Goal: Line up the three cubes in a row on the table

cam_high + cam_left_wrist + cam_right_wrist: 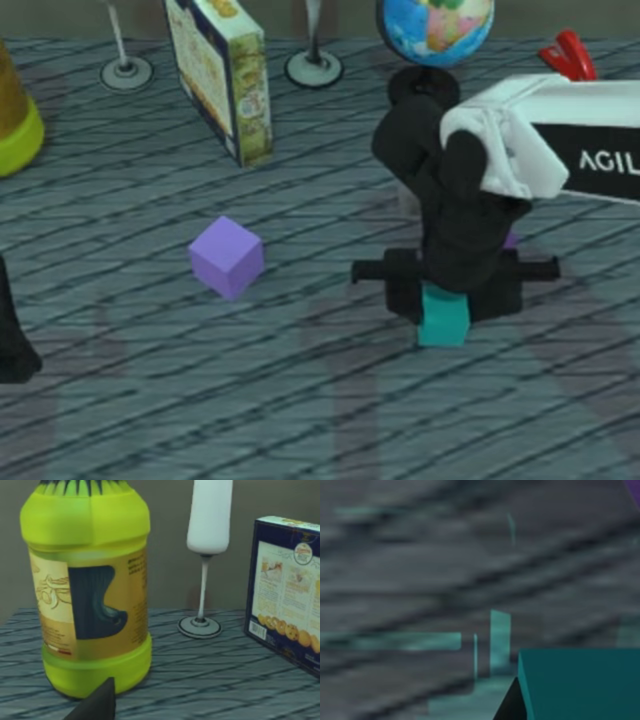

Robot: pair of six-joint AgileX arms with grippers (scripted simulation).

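A: Grey-teal tabletop (300, 400), dark wavy lines all over. Top view first. What sits at the far edge?

B: Yellow oil jug (15, 120) at far left, two glass stems, a cookie box (225, 75), a globe (435, 30), something red at far right.

A: Cubes?

B: Lavender cube (227, 256) left of centre, alone. Teal cube (443, 318) right of centre, directly under the right gripper (450, 300). A sliver of dark purple cube (511, 240) shows behind that arm.

A: Jaws of the right one?

B: Cannot tell: the arm's body hides them from above. Left arm is parked at the left edge, a dark shape only.

A: Left wrist view?

B: Oil jug (87, 585) close up, a white glass (205, 555), cookie box (287, 590). One dark fingertip at the lower edge. Jaw state there: cannot tell.

A: Right wrist view?

B: Tabletop (445, 570) very near. Teal cube (580, 685) fills one corner, a dark finger edge against it. Purple speck in another corner.
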